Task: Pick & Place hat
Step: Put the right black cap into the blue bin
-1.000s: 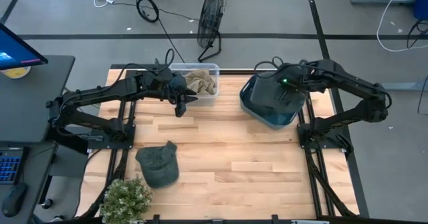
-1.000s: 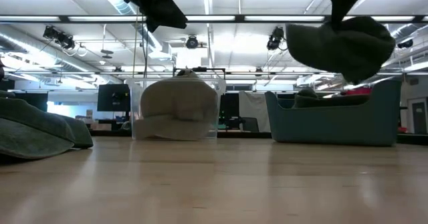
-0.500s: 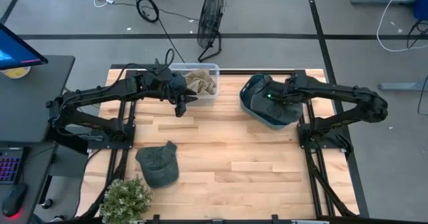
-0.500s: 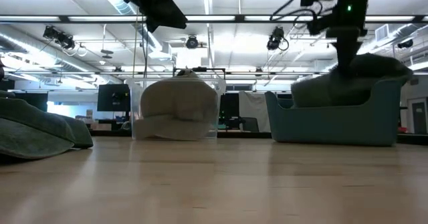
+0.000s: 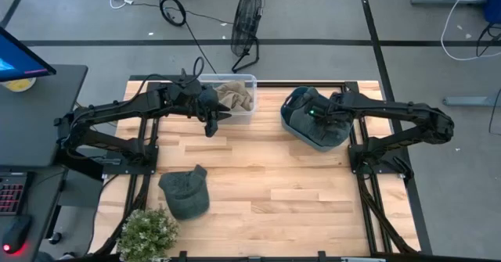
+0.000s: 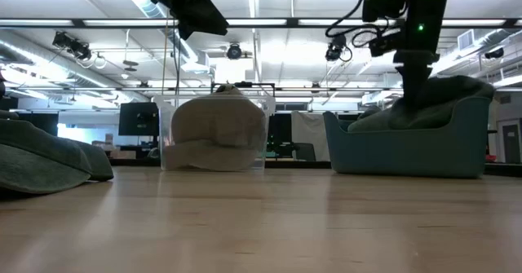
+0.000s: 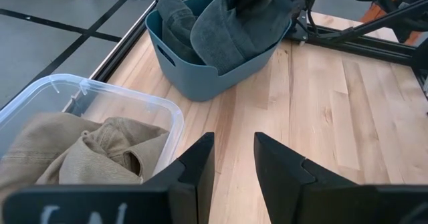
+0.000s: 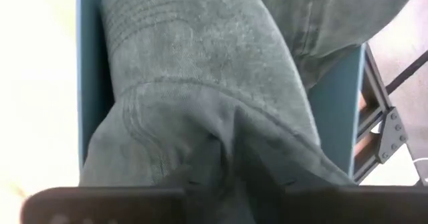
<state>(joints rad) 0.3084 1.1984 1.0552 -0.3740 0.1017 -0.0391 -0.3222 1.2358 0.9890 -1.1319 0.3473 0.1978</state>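
One green hat is draped over the blue bin rim beneath the right gripper; whether its jaws are spread cannot be told. Bare tabletop is seen ahead of the left gripper, its jaws spread and empty.

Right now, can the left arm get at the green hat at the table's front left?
Probably yes. The left gripper hangs open and empty beside the clear bin, and the green hat lies uncovered on its side of the table, bare wood between; only the plant sits near it.

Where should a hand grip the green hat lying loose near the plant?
Probably the green hat at its crown, coming straight down from above: it lies flat on the table, its soft crown bulging up, brim pointing toward the near edge, plant close beside.
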